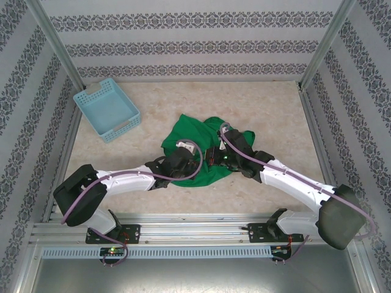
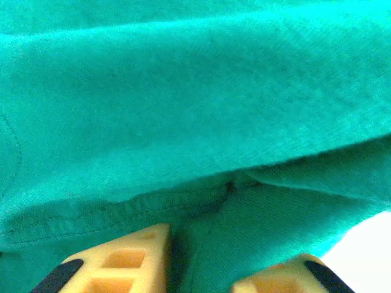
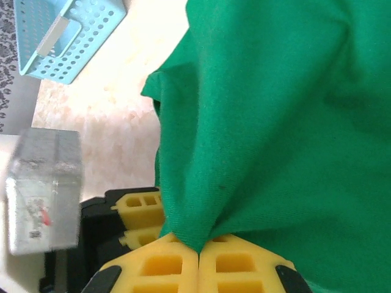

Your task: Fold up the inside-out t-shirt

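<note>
The inside-out t-shirt point(image 1: 189, 137), bright green, lies bunched in a heap at the middle of the table. Both grippers meet over its middle. My right gripper point(image 3: 198, 247) is shut, a peak of green cloth point(image 3: 275, 122) pinched between its yellow fingers. Just to its left, my left gripper point(image 1: 201, 160) has its yellow fingers point(image 3: 140, 210) close together at the cloth. In the left wrist view a fold of the shirt point(image 2: 195, 110) with a stitched hem point(image 2: 122, 210) runs down between the left gripper's point(image 2: 201, 244) two fingers, which are closing on it.
A light blue lattice basket point(image 1: 107, 108) stands at the back left of the marble-patterned table point(image 1: 263, 104), also visible in the right wrist view as the basket point(image 3: 67, 36). Metal frame posts and patterned walls enclose the table on three sides.
</note>
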Controlling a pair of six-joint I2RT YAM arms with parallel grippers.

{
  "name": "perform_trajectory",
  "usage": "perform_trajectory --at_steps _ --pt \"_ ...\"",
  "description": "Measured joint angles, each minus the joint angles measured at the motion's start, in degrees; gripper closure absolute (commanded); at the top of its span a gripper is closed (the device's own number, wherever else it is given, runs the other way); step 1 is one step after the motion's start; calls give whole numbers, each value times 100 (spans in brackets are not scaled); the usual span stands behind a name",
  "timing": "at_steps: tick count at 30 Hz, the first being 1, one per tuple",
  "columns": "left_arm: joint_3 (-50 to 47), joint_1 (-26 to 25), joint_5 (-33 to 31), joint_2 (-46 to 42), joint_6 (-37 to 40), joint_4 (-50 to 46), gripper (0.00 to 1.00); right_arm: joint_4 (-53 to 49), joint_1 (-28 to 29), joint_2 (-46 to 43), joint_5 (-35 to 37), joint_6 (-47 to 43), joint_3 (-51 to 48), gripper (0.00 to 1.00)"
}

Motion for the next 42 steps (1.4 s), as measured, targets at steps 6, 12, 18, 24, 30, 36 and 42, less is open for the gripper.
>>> perform_trajectory --at_steps 6,12,18,24,30,36,42 --pt "-363 4 -46 -321 72 369 100 -212 -713 -140 -262 -24 -111 100" --pt "-555 7 61 -520 155 413 100 -240 -1471 691 -400 -476 68 100" --pt "-470 57 240 -321 149 540 100 -295 -1523 1464 -343 -962 498 82" --pt "-367 122 365 -208 129 540 100 -680 -1202 577 310 -1427 509 65" --pt "-313 223 505 -153 101 549 100 -732 -468 -417 562 -1506 74 66" --pt "-310 234 535 -153 72 549 100 -748 -144 107 708 -1449 -175 68" --pt "-291 234 601 -155 9 549 100 -745 -46 660 1043 -1449 -48 67"
